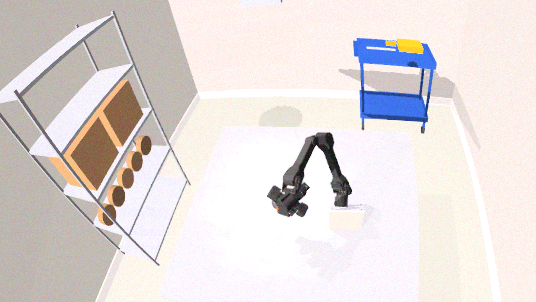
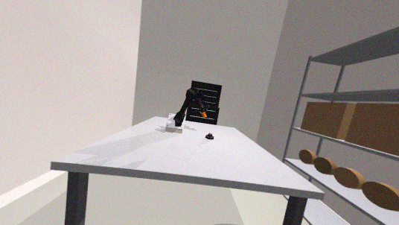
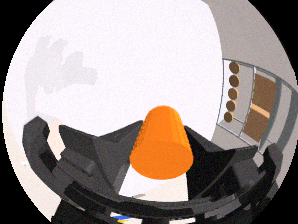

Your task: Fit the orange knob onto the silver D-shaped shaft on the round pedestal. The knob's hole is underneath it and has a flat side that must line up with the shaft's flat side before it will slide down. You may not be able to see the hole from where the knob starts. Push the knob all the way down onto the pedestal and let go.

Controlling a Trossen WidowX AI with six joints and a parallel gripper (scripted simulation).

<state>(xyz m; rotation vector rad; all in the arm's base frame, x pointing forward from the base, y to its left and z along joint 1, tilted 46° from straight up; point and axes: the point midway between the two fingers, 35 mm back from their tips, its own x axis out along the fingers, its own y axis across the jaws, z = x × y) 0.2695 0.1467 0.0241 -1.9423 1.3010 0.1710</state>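
The tool (image 1: 280, 207) (image 2: 203, 110) (image 3: 162, 127) has the orange knob (image 1: 276, 207) (image 2: 204, 115) (image 3: 162, 145) pinched between its two fingers, and the pair hangs in the air above the table (image 1: 240, 240) (image 2: 160, 156) (image 3: 135, 55), touching neither it nor the pedestal. In the exterior view the round pedestal (image 2: 209, 137) sits on the table to the right of the arm's pale base (image 2: 173, 130) (image 1: 346, 218), nearer the viewer than the knob. The top view does not show it; the arm probably hides it there. The fingers press on opposite sides of the knob, a hold that seems meant to leave its underside free for the shaft. The wrist view shows the knob's broad plain end and its tapering side, but no hole, so which way the flat faces cannot be told. In the exterior view the knob looks tilted, so it likely needs uprighting as well as turning before it is brought over the pedestal. Lowered with the flats mismatched, it would probably perch on the shaft's tip, and hard pushing might twist it between the fingers.
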